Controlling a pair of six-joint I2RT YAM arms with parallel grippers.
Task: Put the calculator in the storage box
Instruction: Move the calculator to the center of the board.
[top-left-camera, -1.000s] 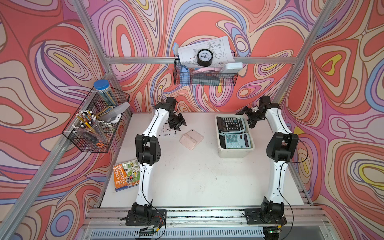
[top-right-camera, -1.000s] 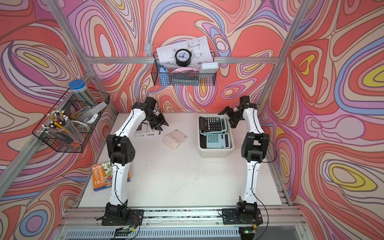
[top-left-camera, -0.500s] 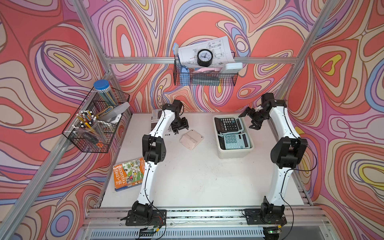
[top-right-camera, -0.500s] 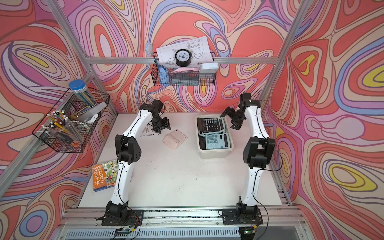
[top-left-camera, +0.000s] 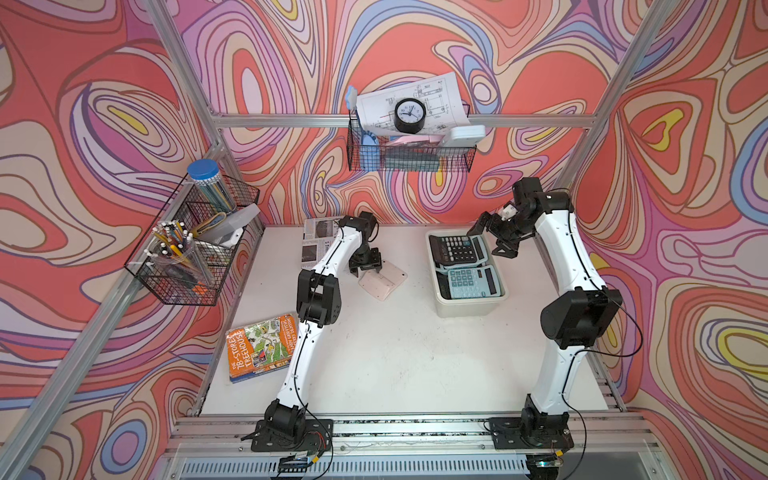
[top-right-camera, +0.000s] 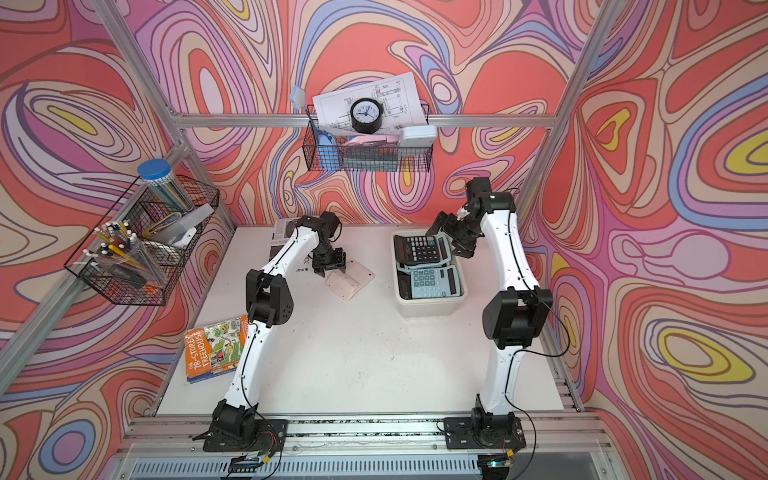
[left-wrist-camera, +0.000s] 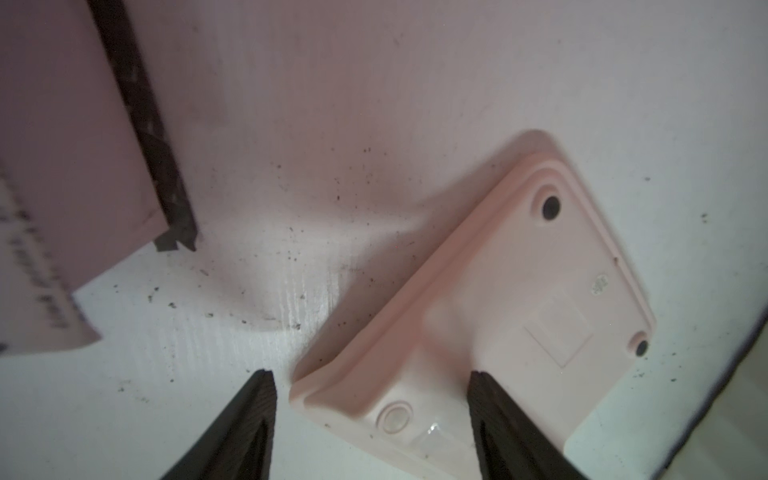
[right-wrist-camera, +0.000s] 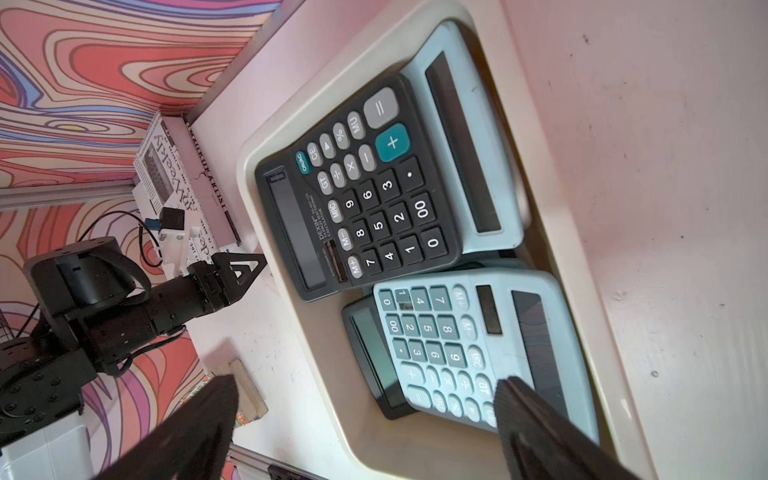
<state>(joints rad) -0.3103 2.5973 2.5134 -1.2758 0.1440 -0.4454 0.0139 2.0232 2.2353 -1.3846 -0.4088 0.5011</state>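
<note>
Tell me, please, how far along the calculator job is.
Done: a black calculator and a pale blue calculator lie in the storage box. In hand: the open left pincer straddles one end of the face-down pink calculator on the table, not yet gripping. Remaining: close, lift, carry it to the box.

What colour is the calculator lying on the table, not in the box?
Pale pink. The calculator shows best in the left wrist view.

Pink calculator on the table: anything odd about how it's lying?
Yes. The pink calculator lies face down, screw holes and back panel up, skewed to the table edges and outside the storage box. The left claw hangs open over one end, not gripping it.
</note>
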